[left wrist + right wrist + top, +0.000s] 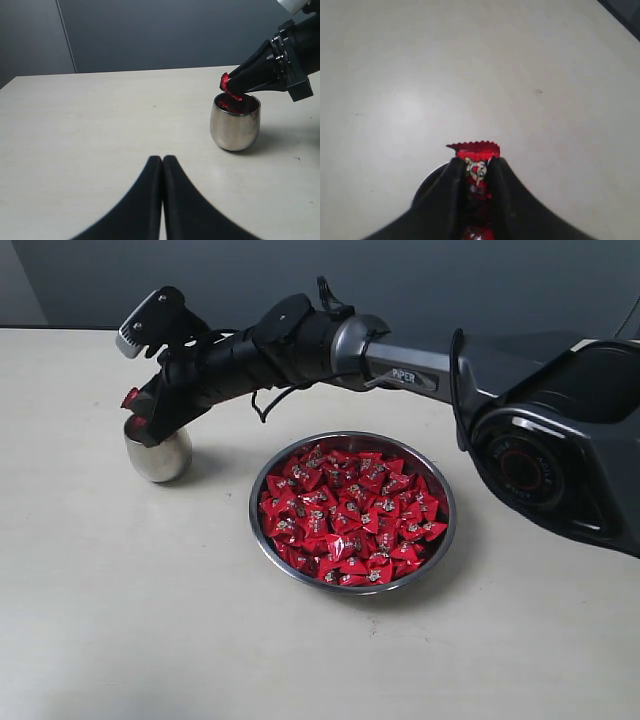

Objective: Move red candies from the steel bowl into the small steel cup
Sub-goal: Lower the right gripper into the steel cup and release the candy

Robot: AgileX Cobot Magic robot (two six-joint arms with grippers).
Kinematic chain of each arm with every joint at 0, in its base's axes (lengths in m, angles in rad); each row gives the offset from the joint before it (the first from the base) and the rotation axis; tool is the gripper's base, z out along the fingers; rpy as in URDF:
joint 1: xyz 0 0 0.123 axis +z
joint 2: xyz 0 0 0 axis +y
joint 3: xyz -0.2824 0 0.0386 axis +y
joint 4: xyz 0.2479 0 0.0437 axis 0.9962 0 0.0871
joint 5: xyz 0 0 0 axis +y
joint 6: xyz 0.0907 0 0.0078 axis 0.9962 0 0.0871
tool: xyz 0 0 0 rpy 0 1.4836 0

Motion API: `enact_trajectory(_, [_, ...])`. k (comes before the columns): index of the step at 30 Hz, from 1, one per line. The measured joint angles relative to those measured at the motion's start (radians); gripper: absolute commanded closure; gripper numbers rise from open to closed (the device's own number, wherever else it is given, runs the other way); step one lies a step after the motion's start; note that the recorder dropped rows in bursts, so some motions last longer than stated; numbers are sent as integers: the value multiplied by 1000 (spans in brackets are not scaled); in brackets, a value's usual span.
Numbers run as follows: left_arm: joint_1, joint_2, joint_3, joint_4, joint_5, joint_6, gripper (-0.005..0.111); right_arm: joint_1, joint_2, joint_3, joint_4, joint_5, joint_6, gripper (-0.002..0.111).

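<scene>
Nearest us lies bare pale table [130,640]; a grey wall [450,280] stands behind. We record one candy [474,149], shiny red with a crimped edge, pinched between the narrowly parted fingers of the right gripper [476,167], just above the mouth of the steel cup [158,455], which shows red inside. Beside it the steel bowl [345,591] holds heaped red candies [350,515]. The right arm [400,360] reaches across behind the bowl. The left gripper [162,161] is pressed shut, empty, well apart.
</scene>
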Motion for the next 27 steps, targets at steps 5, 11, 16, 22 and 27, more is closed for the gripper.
enact_trajectory(5, [0,0,0,0,0,0,106,6,0,0,-18,-2,0,109])
enact_trajectory(11, [0,0,0,0,0,0,106,6,0,0,-36,-13,0,109])
enact_trajectory(16, [0,0,0,0,0,0,106,8,0,0,-43,-19,0,109])
enact_trajectory(22, [0,0,0,0,0,0,106,8,0,0,-47,-19,0,109])
enact_trajectory(27, [0,0,0,0,0,0,106,8,0,0,-50,-19,4,106])
